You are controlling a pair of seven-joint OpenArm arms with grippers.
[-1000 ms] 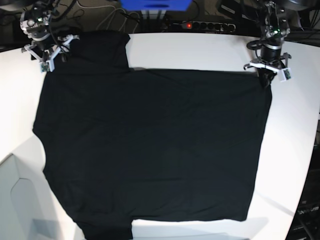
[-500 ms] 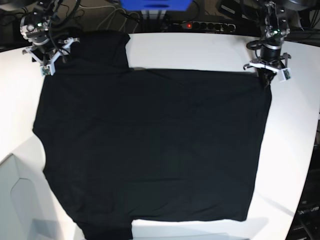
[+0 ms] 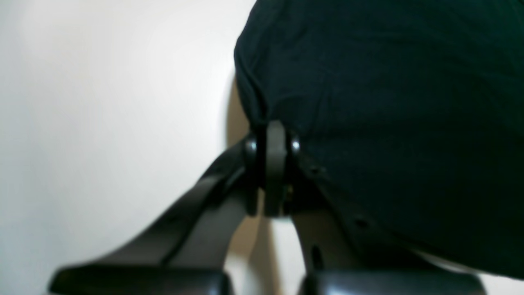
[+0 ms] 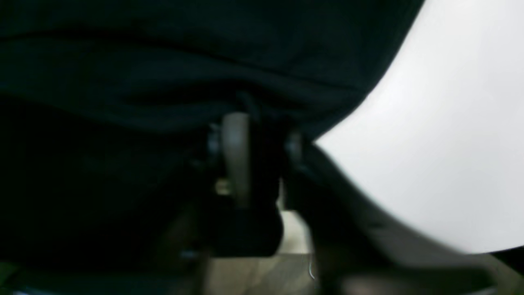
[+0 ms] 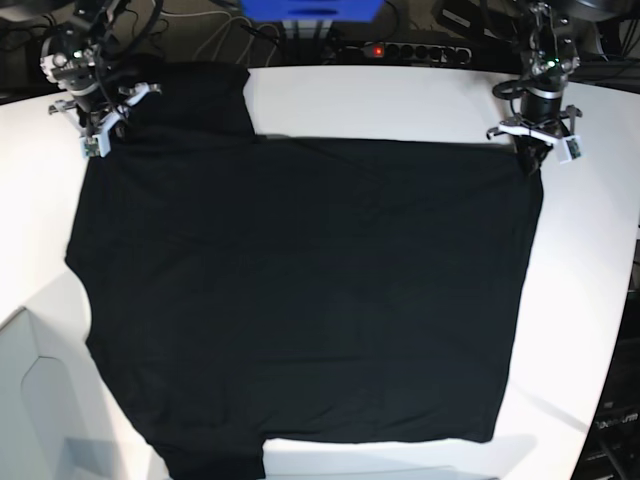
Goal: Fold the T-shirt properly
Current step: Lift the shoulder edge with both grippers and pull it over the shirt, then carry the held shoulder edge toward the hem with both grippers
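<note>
Because a fold needs two corners lifted together, each claw was set at a far corner of the T-shirt (image 5: 300,290), which lay spread flat on the white bench (image 5: 400,100). The left claw (image 3: 270,131) was pinching the cloth's edge. The right claw (image 4: 249,123) was still closing on a dark fold of fabric, though blur hid the contact.

One black T-shirt (image 5: 300,300) lies spread on one white desk (image 5: 400,100). Two robot arms stand over it, each ending in a pair of fingers: the left fingers (image 5: 531,158) at one far corner of the cloth, the right fingers (image 5: 97,128) at the other. Behind both pairs of fingers sit one blue box (image 5: 310,10) and one black power strip (image 5: 400,51).
</note>
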